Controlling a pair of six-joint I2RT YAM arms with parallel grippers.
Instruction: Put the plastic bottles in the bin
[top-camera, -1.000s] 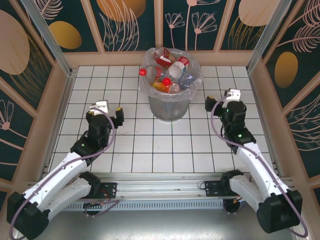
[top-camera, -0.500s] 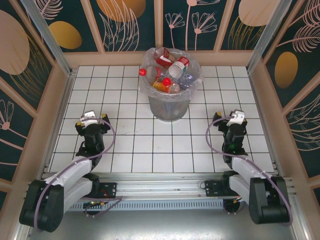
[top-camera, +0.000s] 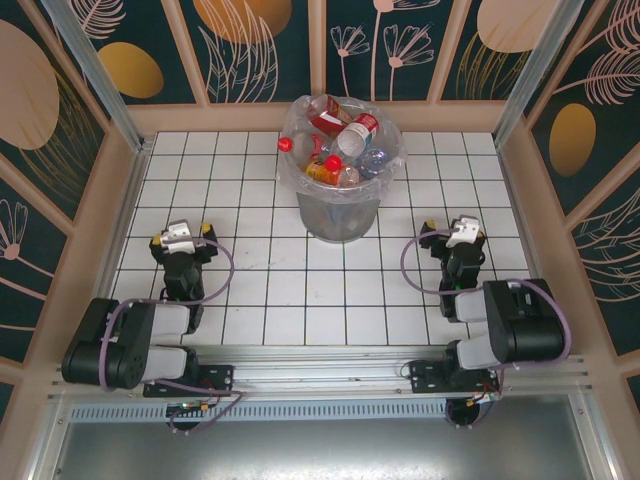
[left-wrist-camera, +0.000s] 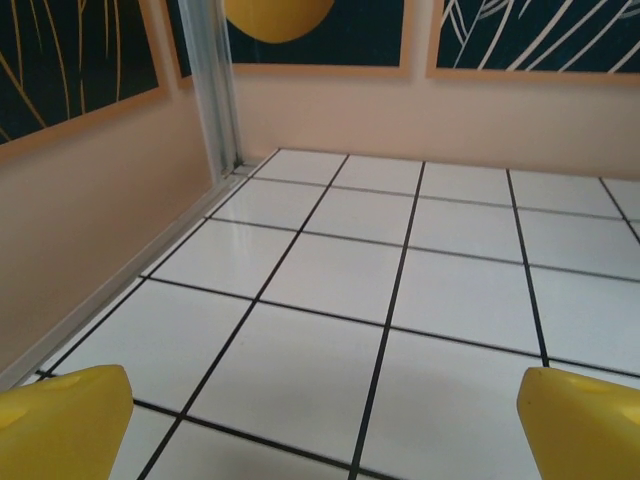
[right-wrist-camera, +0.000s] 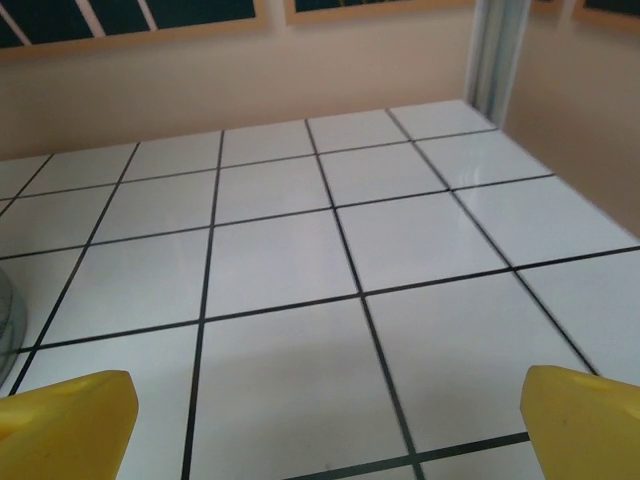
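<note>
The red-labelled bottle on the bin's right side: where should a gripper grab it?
Grip the red-labelled bottle across its body, probably from straight above: it lies on its side on top, and the bin walls block sideways approaches.

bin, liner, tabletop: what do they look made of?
Bin: grey wall with a dull sheen. Metal or hard plastic, can't tell which.
Liner: thin clear plastic film, crinkled and glinting where it folds over the rim.
Tabletop: glossy white squares with black lines, reflecting light. Real tile or printed laminate, the look leaves it open.
</note>
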